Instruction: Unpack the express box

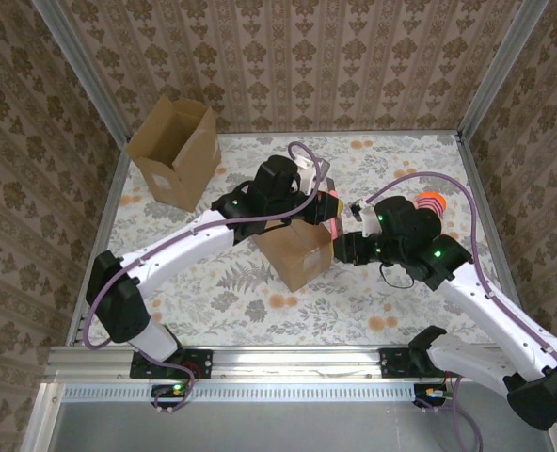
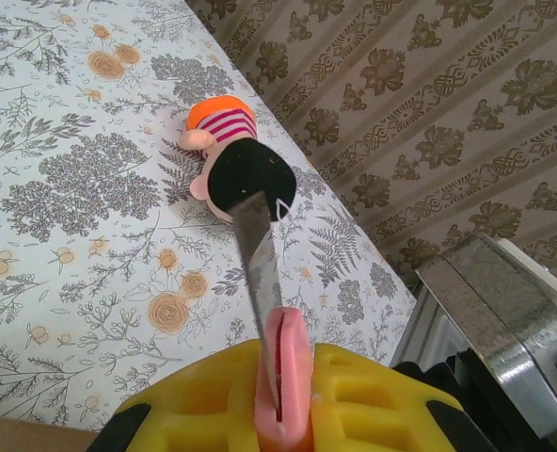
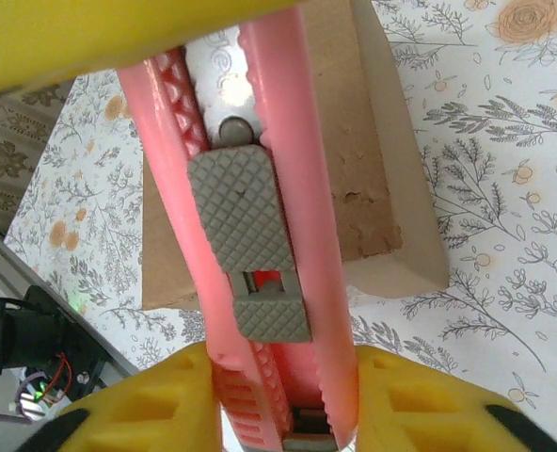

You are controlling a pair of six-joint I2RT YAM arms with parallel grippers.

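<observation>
Brown cardboard box (image 1: pixel 293 259), seemingly closed, beneath pink knife (image 3: pixel 260 235) pinched in left hand (image 2: pixel 280 395); right hand (image 3: pixel 283 405) grip unclear.

Partial stamped letters on the knife (image 3: pixel 260 235) blade, cut off, can't read them. No legible print on the box (image 1: pixel 294 252).

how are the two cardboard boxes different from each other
The far-left box stands tall with its top flaps open; the centre box is lower and its top looks closed. The far-left box sits at the far left edge of the table, while the centre box lies mid-table, turned at an angle. Both are plain brown cardboard.
</observation>
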